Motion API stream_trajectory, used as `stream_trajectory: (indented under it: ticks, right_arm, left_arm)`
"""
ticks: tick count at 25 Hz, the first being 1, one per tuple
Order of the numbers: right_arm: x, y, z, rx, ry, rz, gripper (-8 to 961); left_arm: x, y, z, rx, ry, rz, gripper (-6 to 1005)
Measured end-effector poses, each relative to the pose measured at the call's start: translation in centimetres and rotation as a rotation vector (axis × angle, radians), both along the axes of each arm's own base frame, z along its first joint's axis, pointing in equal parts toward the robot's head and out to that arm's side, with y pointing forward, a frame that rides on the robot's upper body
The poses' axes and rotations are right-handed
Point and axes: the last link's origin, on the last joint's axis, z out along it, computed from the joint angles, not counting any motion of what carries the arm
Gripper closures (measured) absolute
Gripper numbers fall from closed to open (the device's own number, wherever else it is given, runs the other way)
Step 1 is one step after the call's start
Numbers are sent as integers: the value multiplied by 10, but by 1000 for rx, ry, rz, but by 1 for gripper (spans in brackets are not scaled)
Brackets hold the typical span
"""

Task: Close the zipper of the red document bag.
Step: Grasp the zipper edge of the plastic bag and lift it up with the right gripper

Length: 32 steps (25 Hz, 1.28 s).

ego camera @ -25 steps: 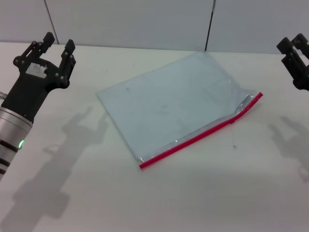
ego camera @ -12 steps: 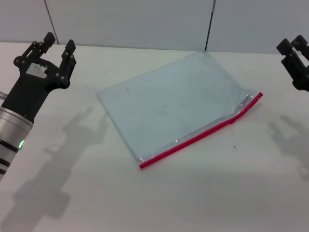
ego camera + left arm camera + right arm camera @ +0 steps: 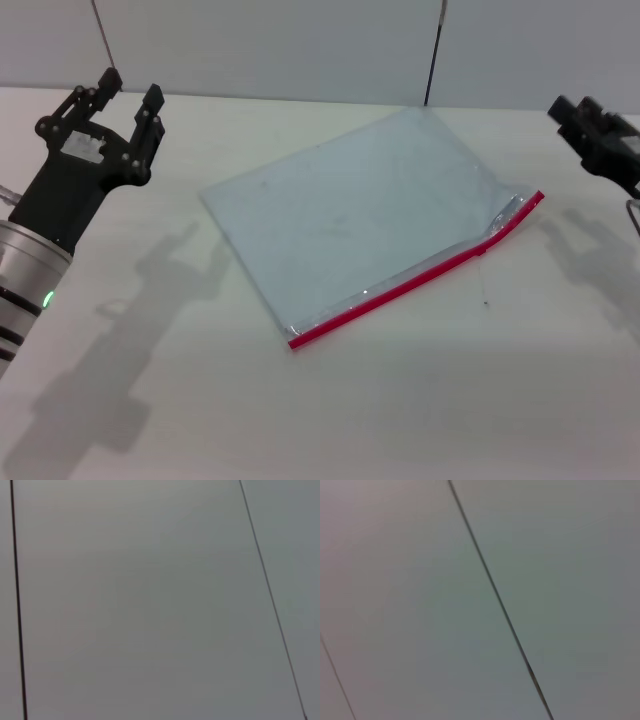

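The red document bag (image 3: 350, 205) lies flat and slanted in the middle of the white table, a translucent pale blue pouch. Its zipper (image 3: 415, 281) is the red strip along the near long edge, running from the front left corner to the right corner, with a slight kink near the right end. My left gripper (image 3: 131, 85) hovers open at the far left, well clear of the bag. At the far right edge my right gripper (image 3: 577, 106) stands open, just beyond the zipper's right end. Neither holds anything. Both wrist views show only a grey wall.
The white table (image 3: 420, 400) spreads bare around the pouch. Behind it stands a grey panelled wall (image 3: 300, 45) with dark vertical seams (image 3: 433, 50). The arms cast shadows on the table at both sides.
My right gripper has moved left and a little down, toward the right end of the bag. The left gripper has shifted slightly right. The bag has not moved.
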Motion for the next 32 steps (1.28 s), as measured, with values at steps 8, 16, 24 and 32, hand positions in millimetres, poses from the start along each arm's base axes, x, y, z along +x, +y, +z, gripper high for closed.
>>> stream_trajectory:
  ticks: [8, 16, 24, 32]
  right_arm:
    - [4, 24, -12, -204, -52, -147, 469]
    - [9, 40, -23, -324, -145, -307, 465]
    - [18, 41, -23, -340, -158, -379, 461]
    - [19, 40, -25, -379, -178, -394, 375]
  left_arm:
    - [1, 0, -1, -3, 2, -4, 537]
    - [2, 1, -1, -6, 2, -8, 538]
    - [2, 0, -1, -5, 1, -10, 538]
    - [2, 0, -1, -5, 1, -10, 538]
